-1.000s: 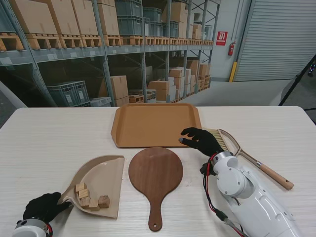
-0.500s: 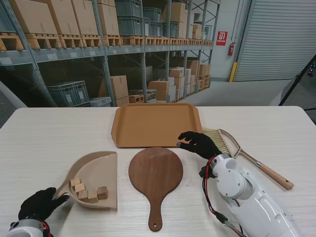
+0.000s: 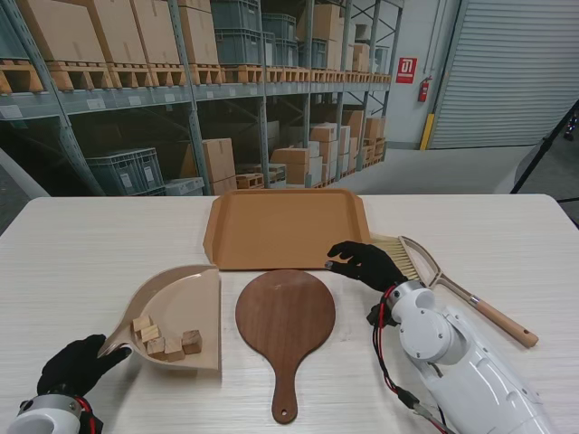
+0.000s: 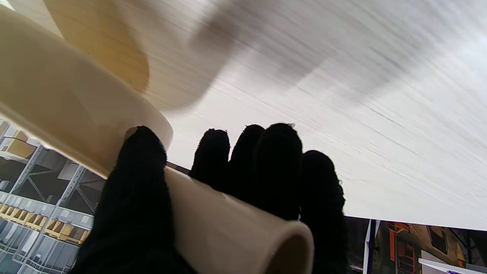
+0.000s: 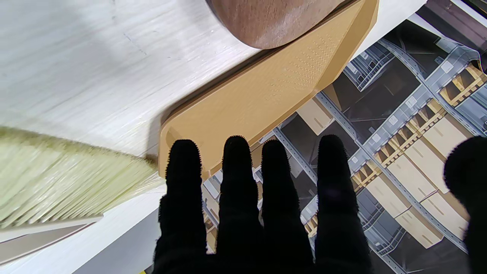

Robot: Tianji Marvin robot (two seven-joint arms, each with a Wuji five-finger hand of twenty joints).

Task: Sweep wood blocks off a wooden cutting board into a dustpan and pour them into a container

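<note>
While the blocks sit in the pan, status: sweeping looks finished; pouring not yet done.
Left robot hand [image 3: 80, 365]: at 7 o'clock of the stand view, clenched around the dustpan [image 3: 181, 312] handle; wrist view shows thumb and fingers [image 4: 266, 167] wrapped over the cream tube.
Dustpan: tilted, open lip toward the cutting board [image 3: 286, 318], lifted off the table; likely held so that nothing spills.
Wood blocks [image 3: 166, 339]: clustered in the pan's rear, nearest the handle; exact count hard to read.
Cutting board: centre of the table [image 3: 81, 244], handle toward 6 o'clock, bare of blocks.
Tray [image 3: 285, 226]: at 12 o'clock from the board, nothing in it; judged the container, since the pan's load must travel there.
Right robot hand [image 3: 362, 261]: at 1–2 o'clock of the board, released, fingers spread, grasping nothing.
Brush [image 3: 434, 276]: lying on the table beside the right robot hand, bristles toward the tray corner; parked, presumably no longer needed.
Hidden: pan's underside; left wrist view is motion-blurred; brush handle cut off in the right wrist view.
</note>
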